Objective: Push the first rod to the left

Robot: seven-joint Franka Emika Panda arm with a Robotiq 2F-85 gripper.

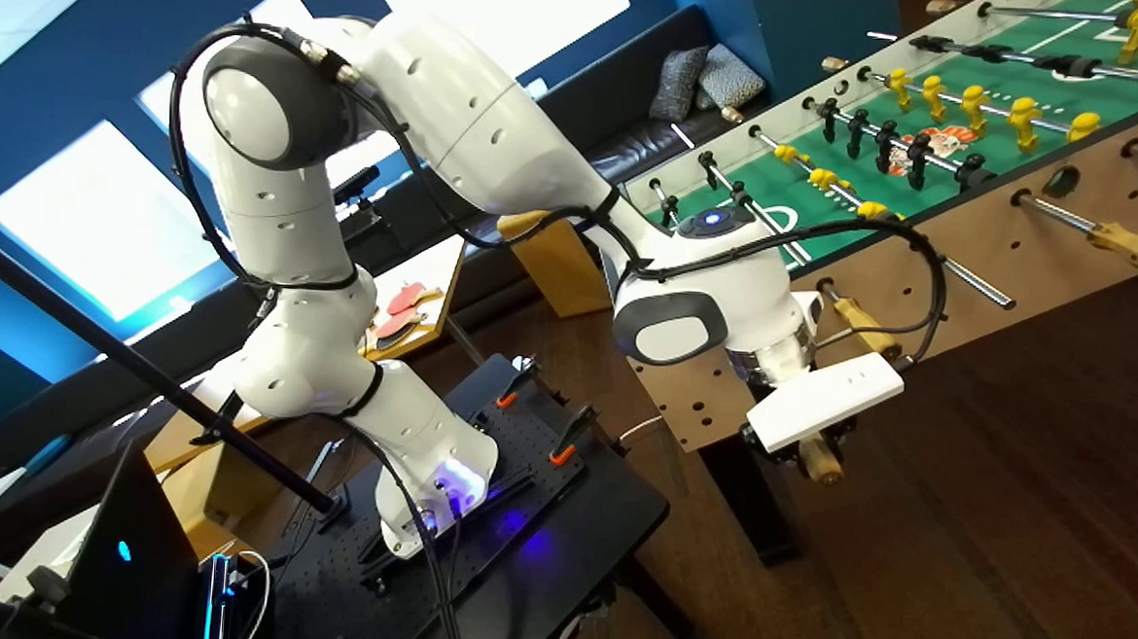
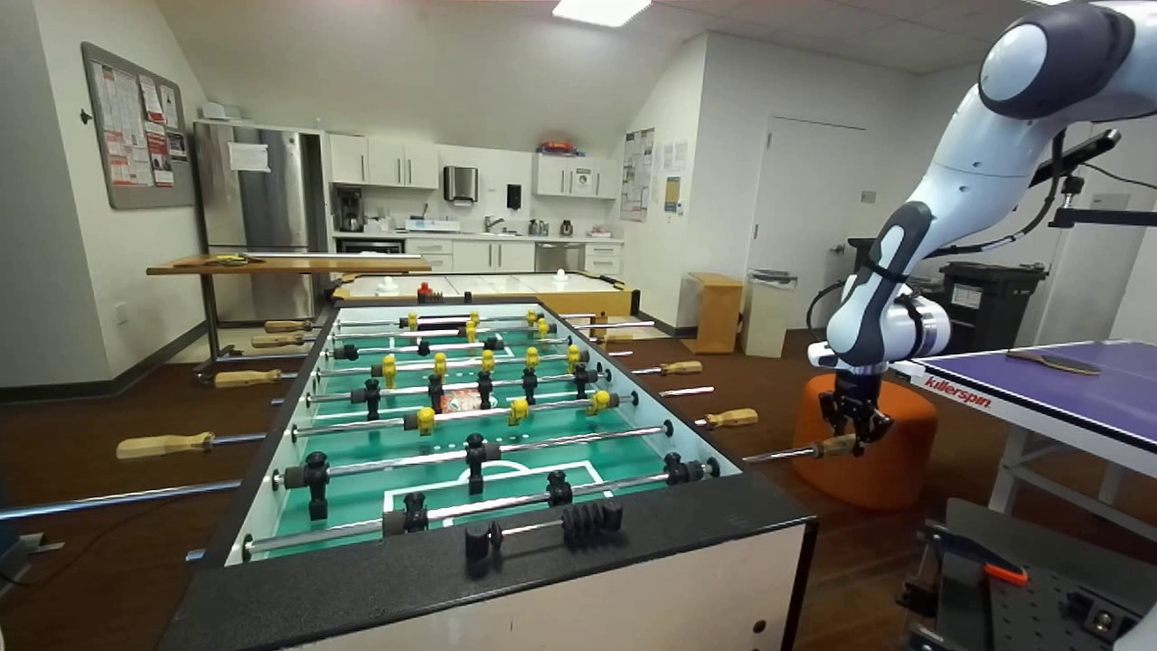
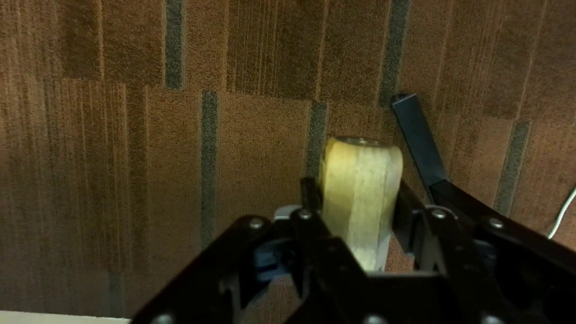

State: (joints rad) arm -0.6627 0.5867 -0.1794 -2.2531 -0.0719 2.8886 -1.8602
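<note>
The first rod is the nearest rod of the foosball table, with a thin silvery shaft (image 2: 779, 455) and a tan tapered wooden handle. Its handle sticks out from the table's side and also shows in an exterior view (image 1: 821, 461). My gripper (image 2: 854, 441) is at the handle's outer end, with its fingers pointing down. In the wrist view the handle (image 3: 362, 175) lies between the two fingers of my gripper (image 3: 357, 198), which press against both its sides. The handle's end face sticks out beyond the fingers. A white camera housing (image 1: 826, 401) hides most of the gripper in an exterior view.
The foosball table (image 2: 506, 565) stands beside the arm. Another wooden handle (image 2: 732, 418) sticks out further along the same side. An orange stool (image 2: 908, 425) is behind the gripper. A purple ping-pong table (image 2: 1076, 384) and the robot's black stand (image 1: 556, 562) are nearby.
</note>
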